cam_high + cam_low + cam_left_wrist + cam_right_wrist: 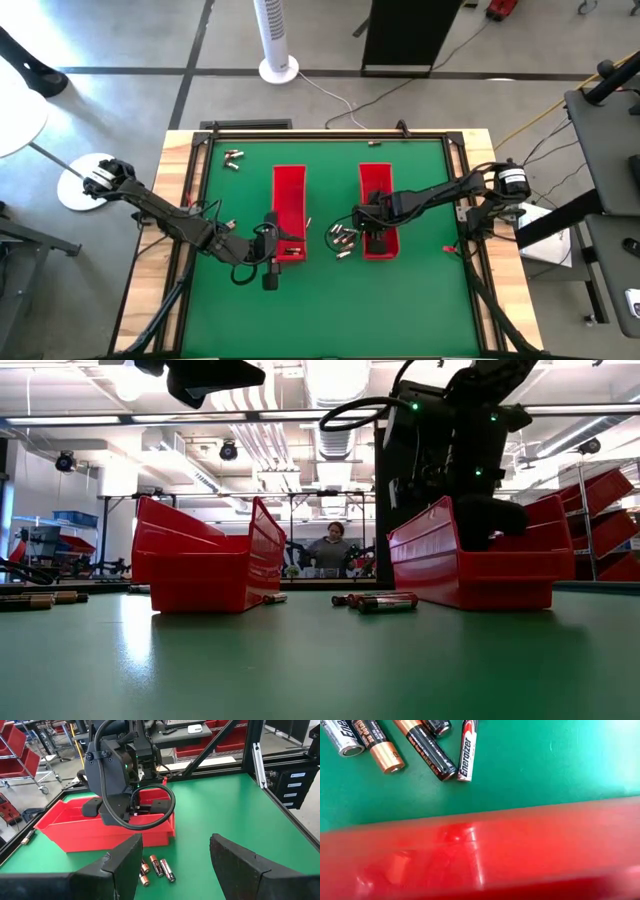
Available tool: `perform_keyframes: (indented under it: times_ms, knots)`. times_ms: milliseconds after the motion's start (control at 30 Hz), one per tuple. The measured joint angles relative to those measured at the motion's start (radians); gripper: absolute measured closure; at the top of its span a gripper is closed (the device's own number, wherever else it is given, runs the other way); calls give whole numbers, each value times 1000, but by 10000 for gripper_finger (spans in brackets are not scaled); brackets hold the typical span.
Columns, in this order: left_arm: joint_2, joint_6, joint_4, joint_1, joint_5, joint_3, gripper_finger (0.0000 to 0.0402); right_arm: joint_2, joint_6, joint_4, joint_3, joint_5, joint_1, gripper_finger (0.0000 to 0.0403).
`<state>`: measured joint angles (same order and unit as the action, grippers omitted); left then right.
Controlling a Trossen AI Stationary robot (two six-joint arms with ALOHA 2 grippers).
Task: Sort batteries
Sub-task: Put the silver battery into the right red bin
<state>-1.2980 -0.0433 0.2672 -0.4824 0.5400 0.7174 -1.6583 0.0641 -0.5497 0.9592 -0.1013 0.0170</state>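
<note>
Several batteries (342,238) lie loose on the green mat between the two long red trays; they also show in the left wrist view (155,867), the right wrist view (427,752) and the low view (375,601). A few more batteries (233,157) lie at the far left. My left gripper (176,855) hangs open above the near end of the left tray (289,205), facing the loose batteries. My right gripper (375,228) reaches steeply down into the near end of the right tray (377,190); the tray's wall (470,565) hides its lower end.
A single battery (272,598) lies by the left tray's right side. A small red piece (450,248) sits on the mat right of the right tray. A black frame (455,160) edges the mat. A person (330,550) stands far behind the table.
</note>
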Motion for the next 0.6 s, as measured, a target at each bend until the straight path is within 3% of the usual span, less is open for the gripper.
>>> perform_keyframes:
  times_ms: [600]
  knots:
    - [0,0,0,0,0,0,192,-1,26,10,-1,5,-9,349]
